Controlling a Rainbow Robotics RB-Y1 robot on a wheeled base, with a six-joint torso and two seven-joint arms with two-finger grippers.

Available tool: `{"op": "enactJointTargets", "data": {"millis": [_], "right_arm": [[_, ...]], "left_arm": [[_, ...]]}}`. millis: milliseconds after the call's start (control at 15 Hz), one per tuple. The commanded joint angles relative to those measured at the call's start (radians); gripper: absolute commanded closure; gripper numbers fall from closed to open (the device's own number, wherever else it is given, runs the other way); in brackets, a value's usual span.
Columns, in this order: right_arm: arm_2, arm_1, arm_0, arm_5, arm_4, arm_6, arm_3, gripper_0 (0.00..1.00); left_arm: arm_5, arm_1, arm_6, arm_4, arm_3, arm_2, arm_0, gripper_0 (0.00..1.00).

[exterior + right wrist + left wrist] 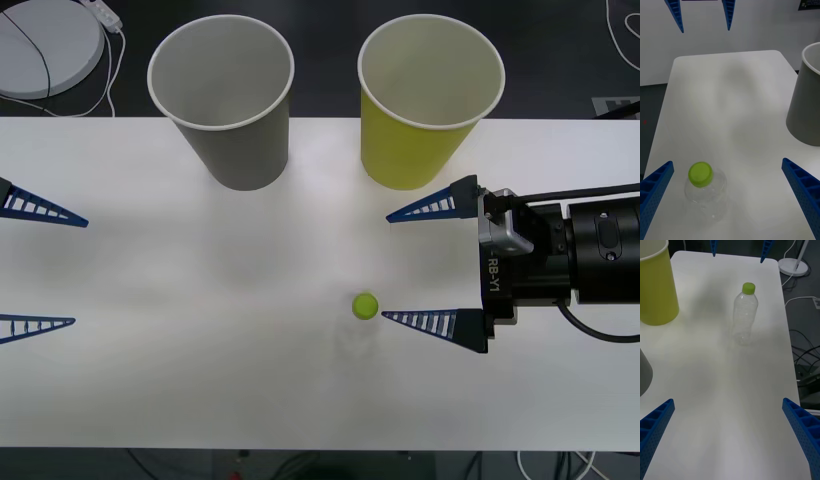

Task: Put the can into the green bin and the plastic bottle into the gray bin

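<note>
The plastic bottle (365, 305) stands upright mid-table, its lime-green cap up; it also shows as the bottle (705, 191) and the bottle (745, 315). My right gripper (387, 267) is open, high over the table, and the bottle stands just off the tip of its finger nearer the table's front edge. At the back stand the gray bin (220, 100) on the left and the green bin (430, 100) on the right, both upright. My left gripper (78, 271) is open at the left edge, far from the bottle. The can is out of view.
The white table (200, 300) has a dark floor behind and in front of it. A round white base (40, 50) with a cable lies on the floor at the back left. Cables (805, 352) lie beside the table's edge.
</note>
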Motion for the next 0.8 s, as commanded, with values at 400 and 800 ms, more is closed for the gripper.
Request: {"op": "enactJointTargets", "data": {"millis": [400, 800], "right_arm": [[-0.017, -0.023, 0.005, 0.057, -0.060, 0.015, -0.023, 0.00], [-0.017, -0.054, 0.029, 0.106, -0.087, 0.048, -0.038, 0.00]], "left_arm": [[0.000, 0.000, 0.000, 0.000, 0.000, 0.000, 0.000, 0.00], [0.000, 0.000, 0.000, 0.000, 0.000, 0.000, 0.000, 0.00]]}}
